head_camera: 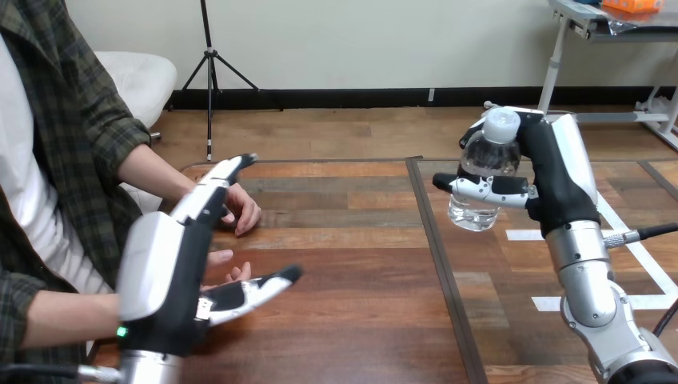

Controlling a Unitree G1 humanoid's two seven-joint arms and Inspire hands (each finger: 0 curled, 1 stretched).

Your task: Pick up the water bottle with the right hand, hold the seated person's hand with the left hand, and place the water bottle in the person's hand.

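The right robot hand [552,180] is closed around the one water bottle [488,160], fingers and thumb wrapped round its clear body. The bottle is upright with its white cap on top, above the right half of the worktop [360,280] and toward the far edge. The left robot hand [172,272] is open near the front left corner, fingers straight and thumb spread. Two hands of the person show by the left edge. The person's nearer hand [226,268] lies between that thumb and the fingers, ungripped. The person's farther hand [244,210] rests on the worktop just beyond.
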